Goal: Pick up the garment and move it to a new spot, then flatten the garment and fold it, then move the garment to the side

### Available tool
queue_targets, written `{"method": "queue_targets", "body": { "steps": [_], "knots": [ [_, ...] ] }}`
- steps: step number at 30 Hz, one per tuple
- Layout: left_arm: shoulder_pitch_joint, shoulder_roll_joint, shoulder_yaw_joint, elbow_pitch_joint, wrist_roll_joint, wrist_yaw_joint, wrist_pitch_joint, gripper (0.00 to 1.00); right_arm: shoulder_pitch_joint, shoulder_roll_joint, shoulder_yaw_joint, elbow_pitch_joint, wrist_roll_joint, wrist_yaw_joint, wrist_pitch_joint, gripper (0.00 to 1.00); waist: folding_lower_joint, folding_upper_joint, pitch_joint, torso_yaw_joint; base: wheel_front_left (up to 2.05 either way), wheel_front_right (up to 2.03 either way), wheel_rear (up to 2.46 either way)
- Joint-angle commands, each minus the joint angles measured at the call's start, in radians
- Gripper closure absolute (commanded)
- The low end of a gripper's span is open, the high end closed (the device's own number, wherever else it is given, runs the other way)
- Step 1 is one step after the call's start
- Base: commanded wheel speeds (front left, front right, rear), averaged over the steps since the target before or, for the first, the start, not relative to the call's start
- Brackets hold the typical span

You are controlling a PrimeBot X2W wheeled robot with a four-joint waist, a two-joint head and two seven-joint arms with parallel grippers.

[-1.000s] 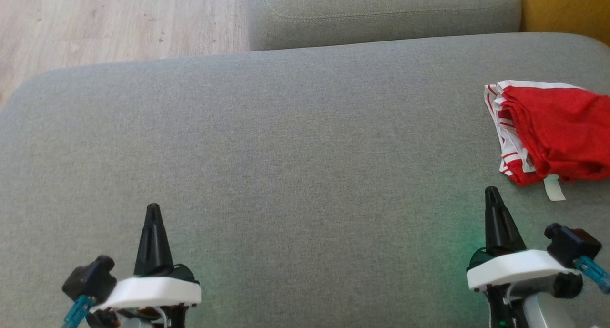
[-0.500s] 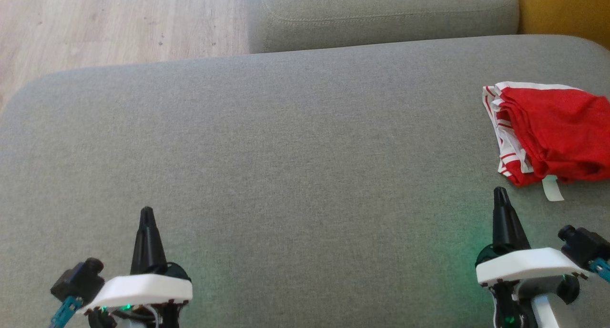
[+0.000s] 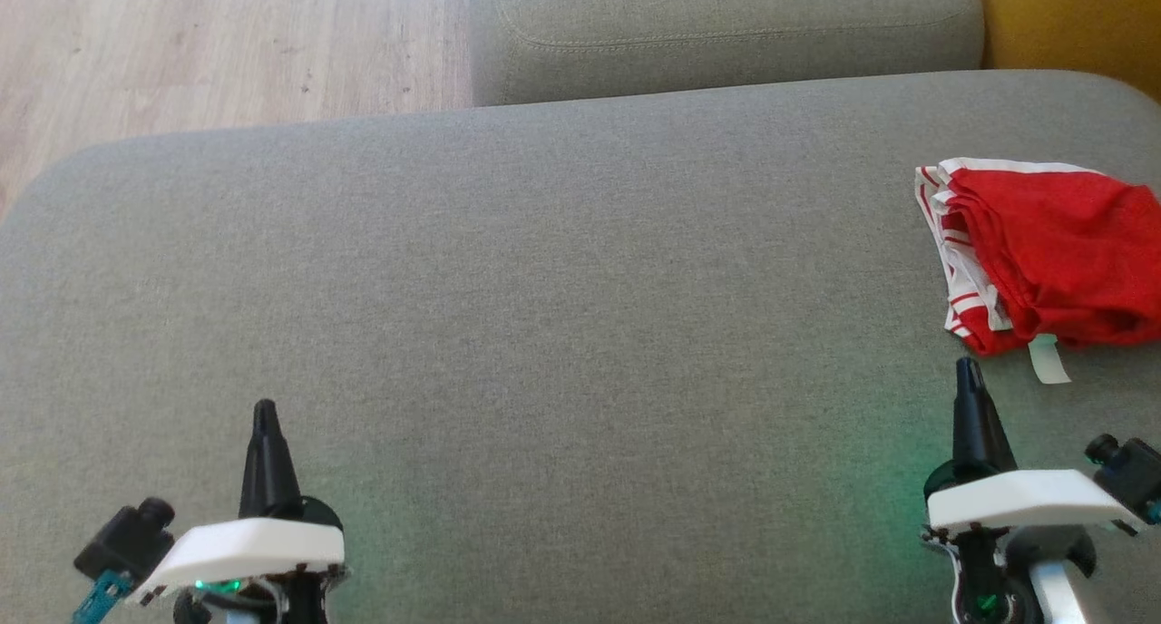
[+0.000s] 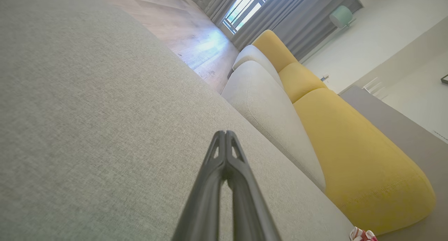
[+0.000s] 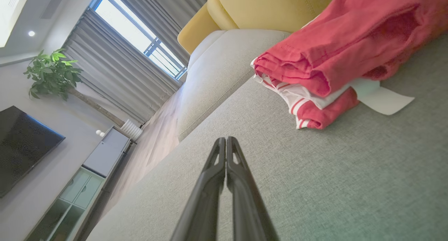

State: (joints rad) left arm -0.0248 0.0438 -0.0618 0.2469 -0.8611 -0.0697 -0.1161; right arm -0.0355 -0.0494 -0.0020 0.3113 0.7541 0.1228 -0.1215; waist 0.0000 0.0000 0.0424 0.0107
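The garment (image 3: 1052, 252) is red with white-and-red striped trim and a white tag, lying folded at the right edge of the grey sofa cushion (image 3: 544, 316). In the right wrist view the garment (image 5: 336, 59) lies ahead and to the right of my fingers. My right gripper (image 3: 967, 368) is shut with nothing in it, just below the garment's near corner and apart from it. My left gripper (image 3: 264, 411) is shut and empty at the lower left, far from the garment. In the left wrist view the fingers (image 4: 224, 153) press together above bare cushion, and a bit of the garment (image 4: 362, 235) shows at the bottom right.
A second grey cushion (image 3: 726, 25) sits beyond the main one, with a yellow cushion (image 3: 1070, 16) at the far right. Wooden floor (image 3: 227, 43) lies past the cushion's far left edge. The right wrist view shows a window, a plant (image 5: 52, 73) and a cabinet (image 5: 87, 171).
Both grippers have barely moved near the bottom of the head view, staying shut. The garment rests where it was.
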Motion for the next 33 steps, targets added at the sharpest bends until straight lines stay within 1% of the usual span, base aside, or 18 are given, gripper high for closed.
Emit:
{"method": "queue_targets", "body": {
  "steps": [1, 33],
  "knots": [
    [-0.052, 0.008, 0.027, -0.028, -0.030, -0.005, 0.008, 1.00, -0.050, -0.018, 0.003, -0.039, 0.038, 0.003, 0.011, 1.00, 0.0000, 0.0000, -0.001, 0.000, 0.00, 0.00, 0.00],
    [-0.066, 0.010, 0.091, -0.016, -0.359, -0.030, 0.106, 1.00, -0.059, -0.020, -0.035, -0.052, 0.421, 0.005, 0.101, 1.00, 0.0000, 0.0000, -0.018, -0.005, 0.00, 0.00, 0.00]
  ]
}}
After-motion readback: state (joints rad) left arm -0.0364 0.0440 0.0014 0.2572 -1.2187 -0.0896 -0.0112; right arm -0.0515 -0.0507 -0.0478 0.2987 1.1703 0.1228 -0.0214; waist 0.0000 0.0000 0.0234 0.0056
